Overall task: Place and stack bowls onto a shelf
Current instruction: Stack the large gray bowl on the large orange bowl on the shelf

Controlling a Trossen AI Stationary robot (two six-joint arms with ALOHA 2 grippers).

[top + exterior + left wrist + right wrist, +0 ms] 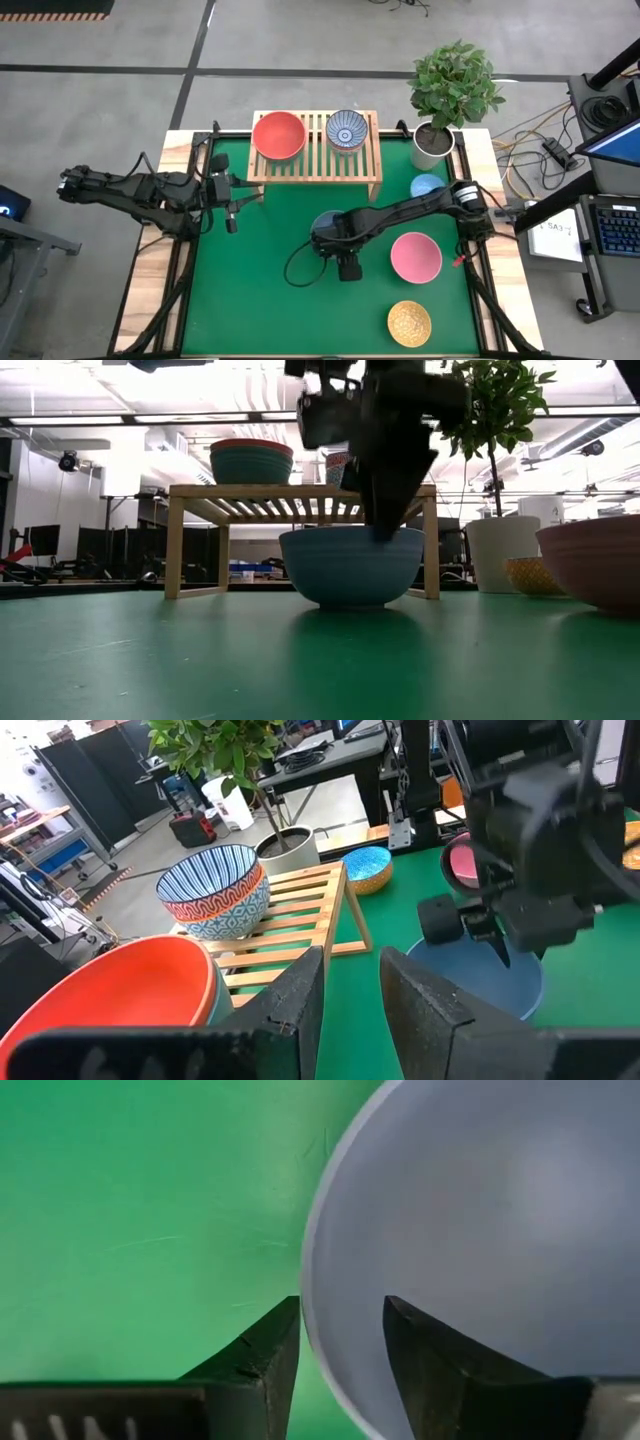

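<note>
I see the right gripper (331, 240) down at the blue-grey bowl (350, 565) on the green mat (260, 300), just in front of the shelf (316, 160). Its fingers (262, 1355) straddle the bowl's rim, one inside, one outside, narrow gap, not clearly clamped. Left gripper (232, 207) waits at the shelf's left end, fingers slightly apart, holding nothing. Red bowl (279, 135) and patterned bowl (347, 130) sit on the shelf; pink bowl (416, 257) and yellow bowl (409, 321) on the mat to the right.
</note>
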